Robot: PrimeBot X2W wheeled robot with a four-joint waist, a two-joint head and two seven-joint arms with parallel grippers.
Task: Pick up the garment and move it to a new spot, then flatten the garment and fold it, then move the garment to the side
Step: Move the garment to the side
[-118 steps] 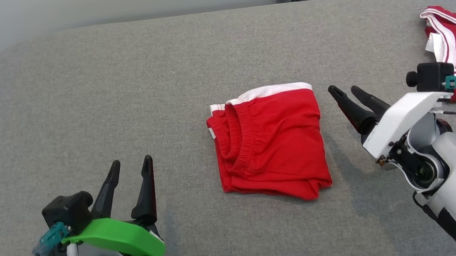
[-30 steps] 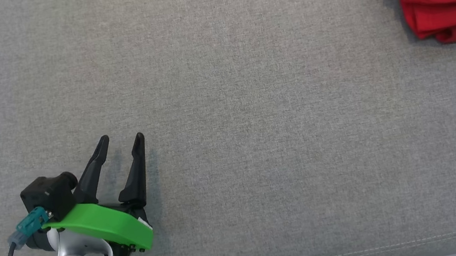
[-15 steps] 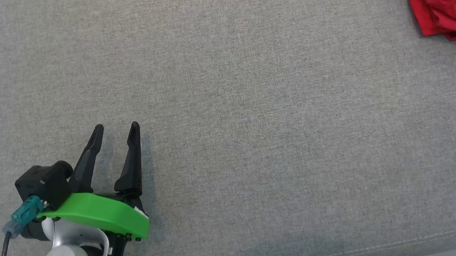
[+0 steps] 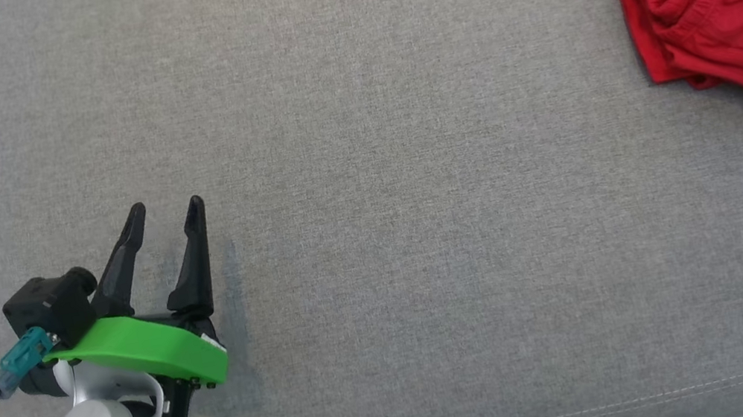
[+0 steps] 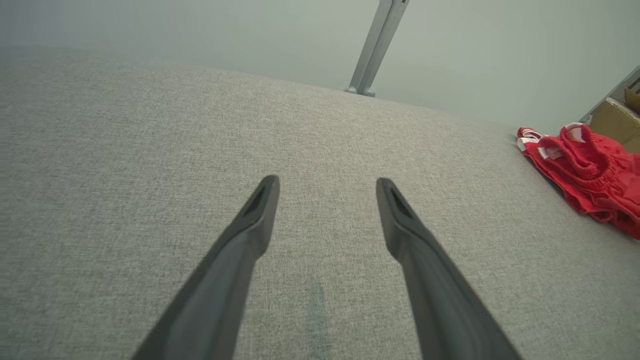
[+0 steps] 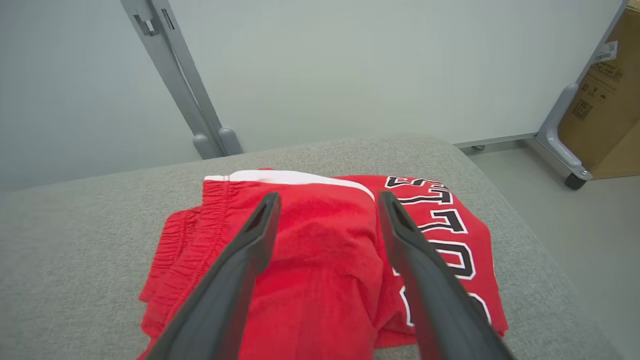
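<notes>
Since the earliest picture, the folded red shorts with a white edge stripe [image 4: 723, 6] have been carried from the middle of the grey woven cushion surface [image 4: 420, 230] to its right end; the head camera has been turned as well. In the right wrist view the shorts are seen laid partly upon a red jersey with black-and-white letters [image 6: 450, 235]. The right gripper [image 6: 328, 197] is held over them with its two fingers spread wide, and nothing is gripped. The left gripper [image 4: 165, 204] is likewise spread and empty, well apart from the shorts, over bare cushion. The last step, moving the garment aside, is judged to be nearly finished. For the next move only a clean withdrawal of the right arm is called for, so that the fold is not disturbed.
</notes>
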